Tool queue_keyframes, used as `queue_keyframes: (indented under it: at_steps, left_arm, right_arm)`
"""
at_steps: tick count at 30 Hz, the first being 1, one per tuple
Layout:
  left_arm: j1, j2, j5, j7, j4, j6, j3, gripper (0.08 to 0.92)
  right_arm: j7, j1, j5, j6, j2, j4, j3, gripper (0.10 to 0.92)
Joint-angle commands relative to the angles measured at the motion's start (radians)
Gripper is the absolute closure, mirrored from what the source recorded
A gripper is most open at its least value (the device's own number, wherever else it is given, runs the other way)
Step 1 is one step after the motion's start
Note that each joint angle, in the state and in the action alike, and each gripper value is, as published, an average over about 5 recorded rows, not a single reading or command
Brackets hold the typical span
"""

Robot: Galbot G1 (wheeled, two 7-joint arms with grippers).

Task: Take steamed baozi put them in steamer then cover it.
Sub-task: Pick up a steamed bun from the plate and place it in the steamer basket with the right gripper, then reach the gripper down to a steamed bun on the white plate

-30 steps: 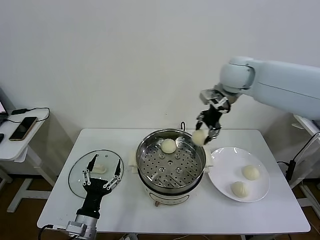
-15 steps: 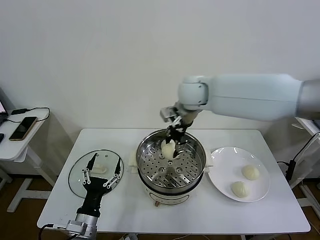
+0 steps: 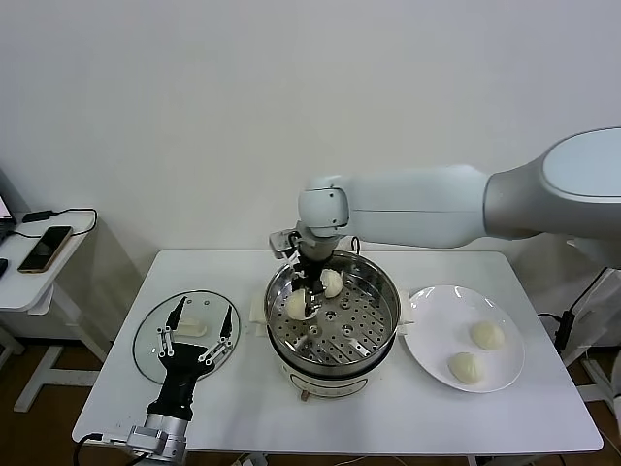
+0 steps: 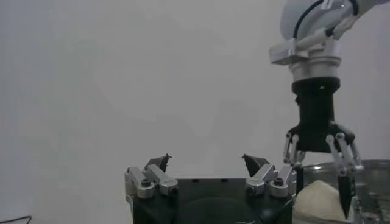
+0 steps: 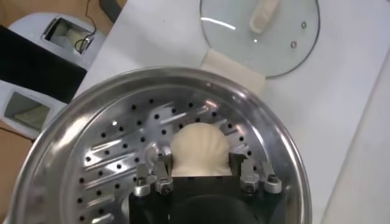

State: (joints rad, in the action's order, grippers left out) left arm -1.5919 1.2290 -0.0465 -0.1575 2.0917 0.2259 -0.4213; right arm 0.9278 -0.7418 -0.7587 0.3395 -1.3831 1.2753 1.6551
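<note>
Lowering a bun [image 3: 297, 306] onto the left side of the perforated tray [image 5: 116, 158], the right gripper [image 3: 304, 301] is reaching down inside the steamer [image 3: 332, 316] and pinching that bun between its fingers, with another bun [image 3: 332, 282] sitting just beside it toward the back. To do this well, the arm is probably best easing down until the dough is resting on the tray, then spreading the fingers only slightly and rising straight up, so the soft bun is not dragging along or bumping its neighbour. Compared with half a second ago, the gripper is now sitting lower and further left, down inside the pot instead of up at the back rim. Two buns are waiting on the plate [image 3: 439, 313]. The left gripper [image 3: 197, 337] is idling, fingers spread, over the glass lid [image 3: 155, 325].
</note>
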Motion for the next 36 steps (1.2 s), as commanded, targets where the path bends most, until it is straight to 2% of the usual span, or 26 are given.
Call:
queue_keyframes:
  at_steps: [1,9,12,16,19,27,31,36]
  left_arm:
    - [0.000,-0.001,0.000,0.000,-0.002,0.002,0.000,0.177]
    - [0.002,-0.002,0.000,-0.001,-0.009,0.002,-0.004,0.177]
    - [0.002,-0.002,0.000,-0.001,-0.008,0.002,-0.005,0.177]
    - [0.003,-0.001,0.000,0.000,-0.011,0.000,-0.004,0.177]
    - [0.003,0.000,0.000,0.000,-0.012,-0.001,-0.002,0.177]
    - [0.009,0.000,0.002,0.000,-0.010,-0.009,0.002,0.177]
    - [0.013,0.001,0.007,-0.006,-0.011,-0.020,0.009,0.177]
    - [0.015,0.005,0.021,-0.010,-0.015,-0.021,0.018,0.177]
  right_arm:
    - [-0.013,0.031,0.000,0.007,-0.046,-0.039,0.006,0.387]
    - [-0.015,0.048,0.001,0.004,-0.034,-0.031,0.002,0.374]
    - [-0.015,0.049,0.002,0.002,-0.027,-0.024,-0.002,0.332]
    - [-0.006,0.037,0.012,0.001,0.003,0.008,-0.016,0.236]
    - [0.017,0.008,0.037,-0.002,0.056,0.062,-0.030,0.207]
    - [0.184,-0.088,0.196,-0.049,0.395,0.191,-0.134,0.203]
    - [0.282,-0.153,0.268,-0.092,0.578,0.211,-0.137,0.203]
    - [0.320,-0.178,0.319,-0.151,0.751,0.202,-0.091,0.203]
